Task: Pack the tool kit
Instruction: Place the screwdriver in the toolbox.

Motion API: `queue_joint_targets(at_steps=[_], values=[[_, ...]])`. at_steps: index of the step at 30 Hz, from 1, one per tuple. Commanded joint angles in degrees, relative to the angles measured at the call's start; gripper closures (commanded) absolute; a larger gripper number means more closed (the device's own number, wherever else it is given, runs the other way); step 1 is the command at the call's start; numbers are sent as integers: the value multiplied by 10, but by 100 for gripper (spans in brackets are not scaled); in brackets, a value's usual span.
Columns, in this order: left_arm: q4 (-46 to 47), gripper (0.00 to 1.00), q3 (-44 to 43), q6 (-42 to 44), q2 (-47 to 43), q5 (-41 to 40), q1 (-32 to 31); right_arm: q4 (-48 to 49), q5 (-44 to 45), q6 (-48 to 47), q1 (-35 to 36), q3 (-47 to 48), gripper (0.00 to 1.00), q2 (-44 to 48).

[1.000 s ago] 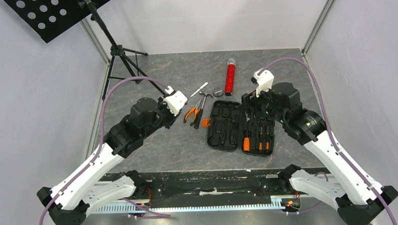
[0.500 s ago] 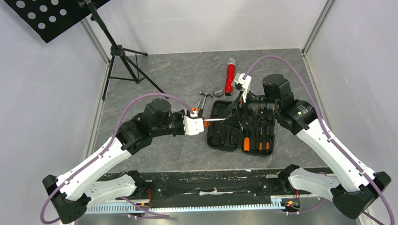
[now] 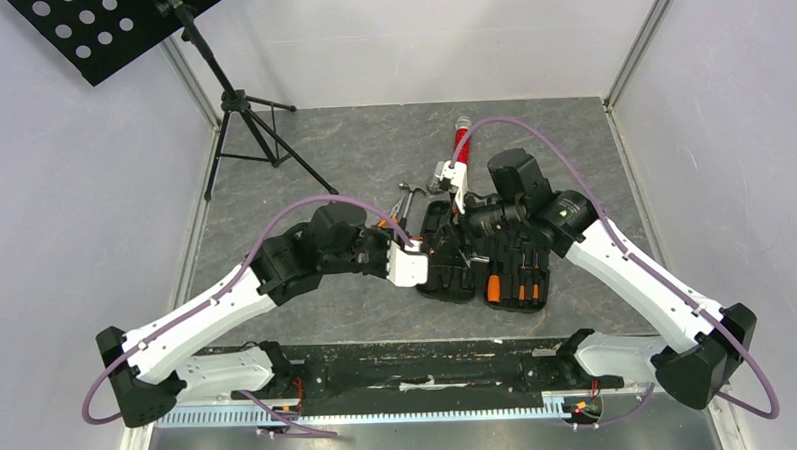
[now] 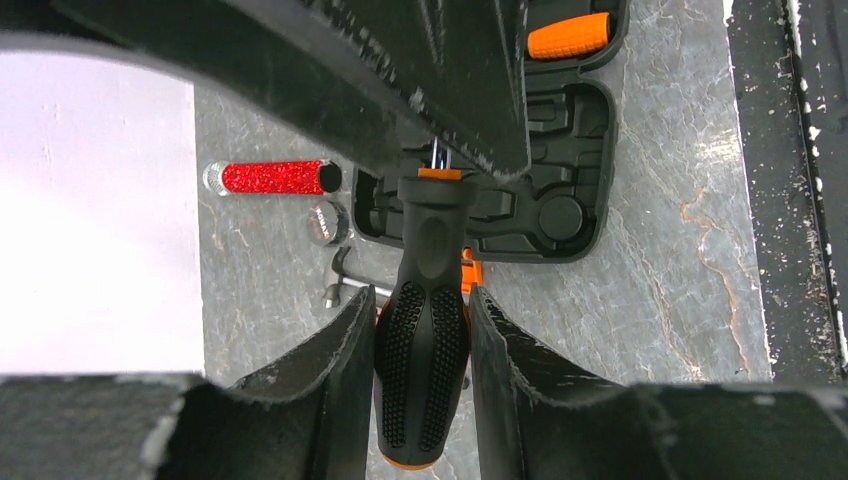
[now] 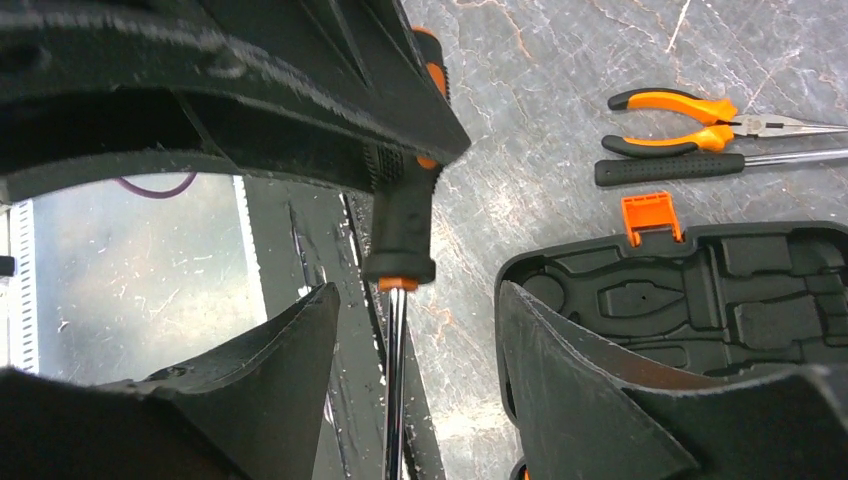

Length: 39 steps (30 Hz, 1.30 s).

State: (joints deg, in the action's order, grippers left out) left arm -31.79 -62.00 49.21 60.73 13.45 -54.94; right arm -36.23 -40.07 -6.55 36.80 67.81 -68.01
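The black tool case [image 3: 473, 267] lies open, with several orange-and-black screwdrivers [image 3: 517, 284] slotted in its right half. My left gripper [image 3: 428, 262] is shut on the black-and-orange handle of a screwdriver [image 4: 425, 330] and holds it above the table by the case's left edge [image 4: 560, 190]. Its steel shaft [image 5: 393, 380] runs between the fingers of my right gripper [image 5: 415, 380], which is open and does not touch it. Orange pliers [image 5: 690, 120] and a black-handled hammer [image 5: 670, 168] lie on the table behind the case's orange latch [image 5: 650, 215].
A red glittery tube [image 3: 460, 141] lies behind the case, with a small round metal object [image 4: 327, 222] beside it. A black tripod [image 3: 238, 106] stands at the back left under a perforated black panel. Grey walls enclose the table on three sides.
My left gripper carried the screwdriver right and nearer, to the case. My right arm swung left, bringing its open fingers round the shaft.
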Motion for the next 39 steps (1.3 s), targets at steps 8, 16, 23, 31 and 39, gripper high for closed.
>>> queue_joint_targets(at_steps=[8,16,23,31,39], values=[[4,98,-37,44,26,-10,-45,-7,-3,-2,25,36,39,-38],[14,98,-38,46,36,-13,-61,-7,7,-4,38,32,47,-48],[26,97,-22,45,37,-35,-62,-16,31,-7,37,25,100,-48],[99,71,35,29,17,-84,-62,-20,85,-7,37,-1,100,-40],[212,49,95,-20,5,-164,-52,-18,215,18,20,-67,100,-38]])
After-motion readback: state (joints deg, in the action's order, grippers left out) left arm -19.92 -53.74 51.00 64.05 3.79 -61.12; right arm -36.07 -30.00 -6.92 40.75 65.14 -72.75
